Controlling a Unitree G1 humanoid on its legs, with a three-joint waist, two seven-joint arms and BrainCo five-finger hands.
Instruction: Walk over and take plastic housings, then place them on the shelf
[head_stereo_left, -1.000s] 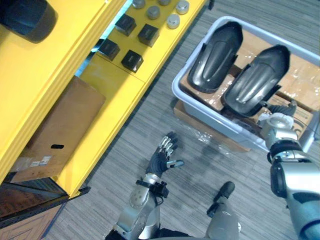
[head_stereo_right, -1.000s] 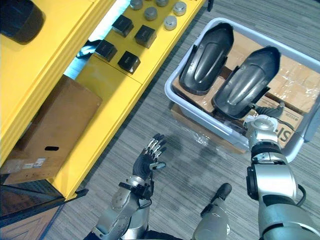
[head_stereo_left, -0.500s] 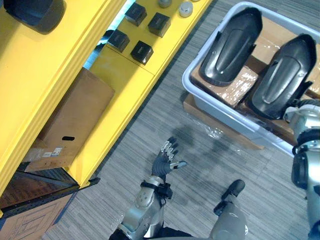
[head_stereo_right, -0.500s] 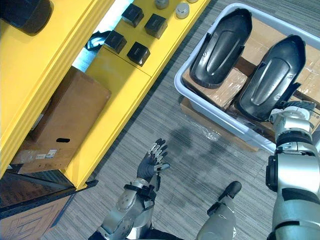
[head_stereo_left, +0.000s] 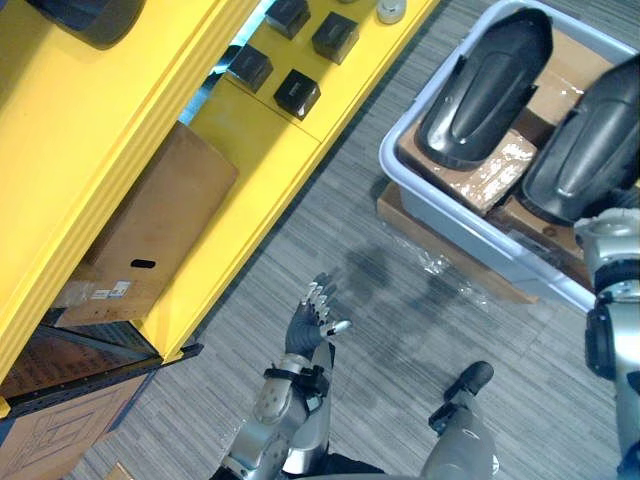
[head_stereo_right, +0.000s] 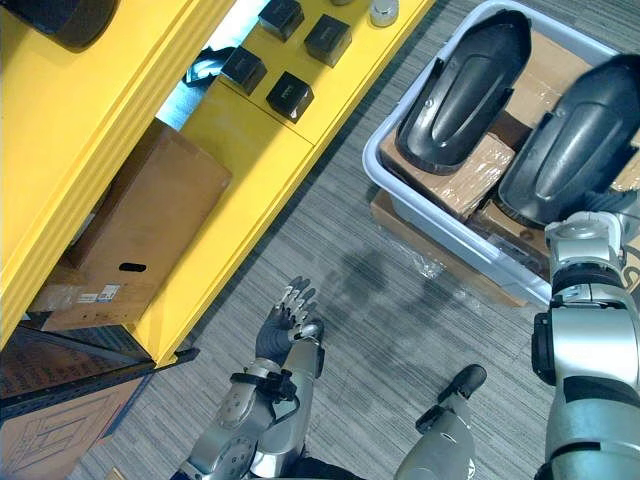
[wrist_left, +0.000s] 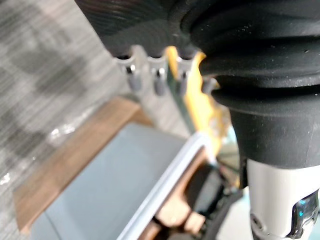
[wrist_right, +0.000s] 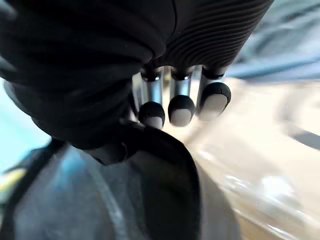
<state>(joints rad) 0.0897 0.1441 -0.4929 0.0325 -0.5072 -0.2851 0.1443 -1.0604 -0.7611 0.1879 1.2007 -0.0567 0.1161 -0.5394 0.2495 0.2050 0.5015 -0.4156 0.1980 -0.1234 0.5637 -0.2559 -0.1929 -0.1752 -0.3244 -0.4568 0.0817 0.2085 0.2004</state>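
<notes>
Grey striped carpet (head_stereo_left: 400, 330) underfoot, and I'm standing at the pick point. Two black moulded plastic housings lie side by side in the tote, the left one (head_stereo_right: 460, 85) and the right one (head_stereo_right: 585, 135). Both are hollow side down and propped on film-wrapped brown cardboard packs (head_stereo_right: 460, 175). Their long axes are parallel and run diagonally away from me, up and to the right, with the near ends towards the tote's near rim.

My read is thin shell, so light and fairly stiff, but the glossy skin will be slippery. I'd hook over the rim edge around mid-length with the thumb inside the hollow. A hold on one end would likely let it swing.

They sit in a pale grey plastic tote (head_stereo_right: 430, 222) on the floor to my right. My right hand (wrist_right: 172, 95) is over the near end of the right housing, fingers side by side and closed, gripping its edge. My left hand (head_stereo_right: 280, 330) hangs over the carpet, spread and empty. The yellow metal shelf (head_stereo_left: 250, 170) is to my left, near the tote.
</notes>
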